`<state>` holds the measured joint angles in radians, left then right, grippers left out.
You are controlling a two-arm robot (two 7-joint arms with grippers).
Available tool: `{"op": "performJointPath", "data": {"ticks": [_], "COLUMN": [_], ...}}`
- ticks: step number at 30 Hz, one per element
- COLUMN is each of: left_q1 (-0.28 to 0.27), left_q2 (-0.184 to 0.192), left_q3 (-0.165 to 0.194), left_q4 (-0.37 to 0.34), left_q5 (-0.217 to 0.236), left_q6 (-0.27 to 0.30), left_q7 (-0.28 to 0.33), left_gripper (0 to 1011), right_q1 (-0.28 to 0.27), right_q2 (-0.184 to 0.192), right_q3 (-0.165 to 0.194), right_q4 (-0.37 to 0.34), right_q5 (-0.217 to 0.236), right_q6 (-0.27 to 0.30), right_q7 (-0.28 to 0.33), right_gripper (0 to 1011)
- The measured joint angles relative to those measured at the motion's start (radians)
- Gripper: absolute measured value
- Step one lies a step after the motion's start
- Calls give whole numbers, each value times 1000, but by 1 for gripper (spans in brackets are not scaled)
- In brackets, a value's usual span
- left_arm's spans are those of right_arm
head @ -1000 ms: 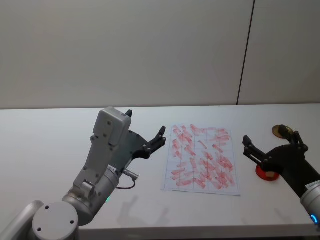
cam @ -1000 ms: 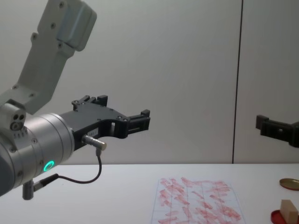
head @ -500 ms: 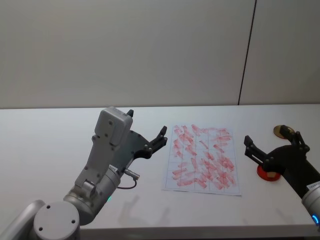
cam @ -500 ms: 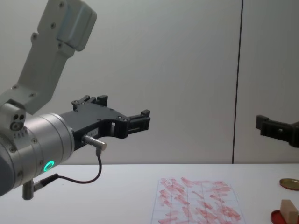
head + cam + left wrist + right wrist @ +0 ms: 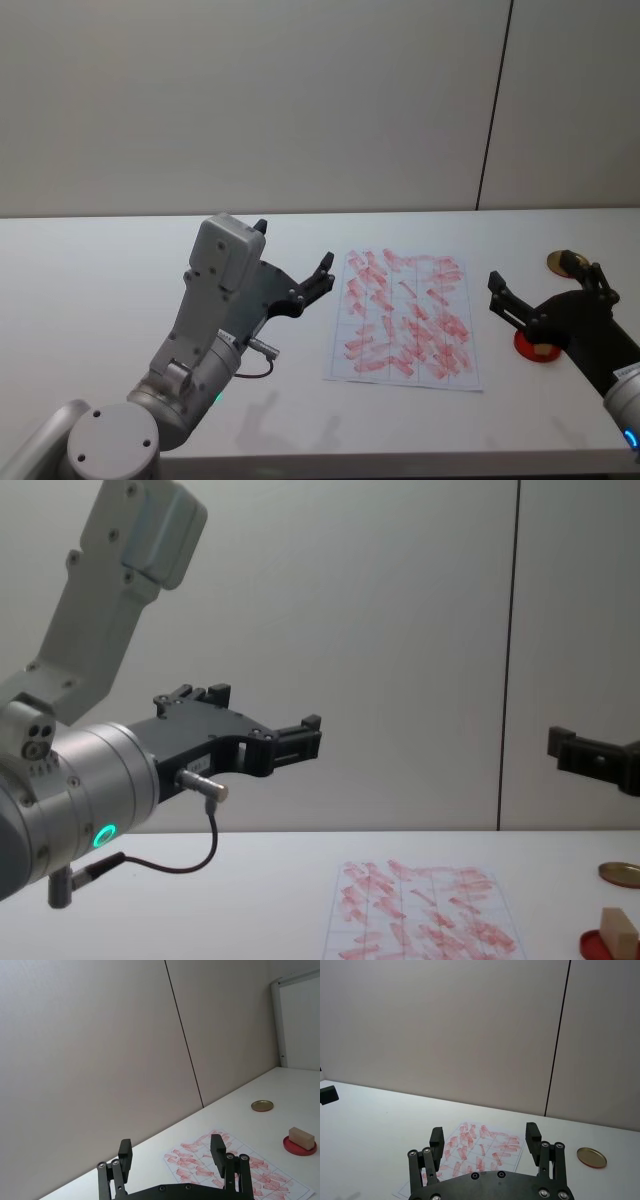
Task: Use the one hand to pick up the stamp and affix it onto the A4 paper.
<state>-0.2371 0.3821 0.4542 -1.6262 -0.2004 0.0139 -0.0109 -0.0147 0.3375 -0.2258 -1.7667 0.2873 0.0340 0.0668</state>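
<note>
Nothing moved: right gripper [image 5: 545, 278] waits, stamp [image 5: 541, 349] not yet picked up.
Its fingers remain spread and empty above the stamp, which sits on the red ink pad [image 5: 299, 1146] at 3 o'clock of the A4 paper [image 5: 405, 315]. The left gripper [image 5: 292, 247] is parked at 9 o'clock, fingers apart.

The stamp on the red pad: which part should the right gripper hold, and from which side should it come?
Probably its two long side faces, coming down from above. The stamp lies on the red ink pad with top and sides free, and its narrow width suits the right gripper's open fingers. The left gripper hangs idle left of the A4 paper.
</note>
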Motion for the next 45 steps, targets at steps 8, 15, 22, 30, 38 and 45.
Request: {"op": "performJointPath", "data": {"ticks": [8, 15, 22, 30, 38, 45], "left_q1": [0, 0, 0, 0, 0, 0], "left_q2": [0, 0, 0, 0, 0, 0], "left_q3": [0, 0, 0, 0, 0, 0], "left_q4": [0, 0, 0, 0, 0, 0], "left_q5": [0, 0, 0, 0, 0, 0], "left_q6": [0, 0, 0, 0, 0, 0], "left_q7": [0, 0, 0, 0, 0, 0], "left_gripper": [993, 993, 993, 993, 993, 993], "right_q1": [0, 0, 0, 0, 0, 1], "right_q2": [0, 0, 0, 0, 0, -1], "right_q3": [0, 0, 0, 0, 0, 0], "right_q4": [0, 0, 0, 0, 0, 1], "right_q5": [0, 0, 0, 0, 0, 0], "right_q6": [0, 0, 0, 0, 0, 1], "right_q7": [0, 0, 0, 0, 0, 0], "right_gripper": [1001, 1001, 1001, 1001, 1001, 1001]}}
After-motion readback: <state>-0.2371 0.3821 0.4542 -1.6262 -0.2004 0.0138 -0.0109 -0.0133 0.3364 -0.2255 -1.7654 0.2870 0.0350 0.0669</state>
